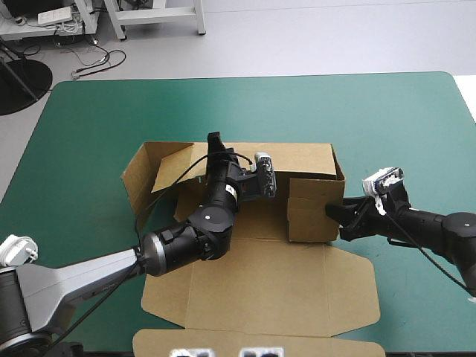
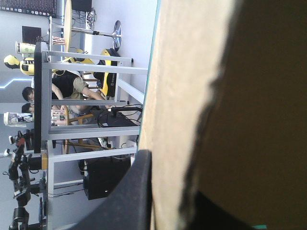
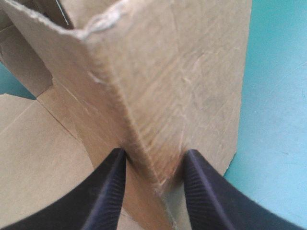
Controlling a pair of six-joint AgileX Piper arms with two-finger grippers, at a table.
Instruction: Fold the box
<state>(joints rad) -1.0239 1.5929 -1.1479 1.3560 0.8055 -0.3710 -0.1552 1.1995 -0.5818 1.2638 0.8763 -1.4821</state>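
- High view: the brown box [image 1: 256, 279] lies at the middle of the teal-green table [image 1: 97, 119], its far and right walls raised and its lid flat on the near side.
- Left wrist view: the left gripper [image 2: 168, 187] pinches the far wall, with the board between its fingers.
- Right wrist view: the right gripper [image 3: 154, 158] straddles the right wall's near corner.

The right gripper [image 3: 156, 155] straddles a raised wall corner of the brown box [image 3: 168, 72], not yet pinching it (crumpled rim toward 11 o'clock); the teal-green cover [image 3: 278, 120] lies at 3 o'clock.
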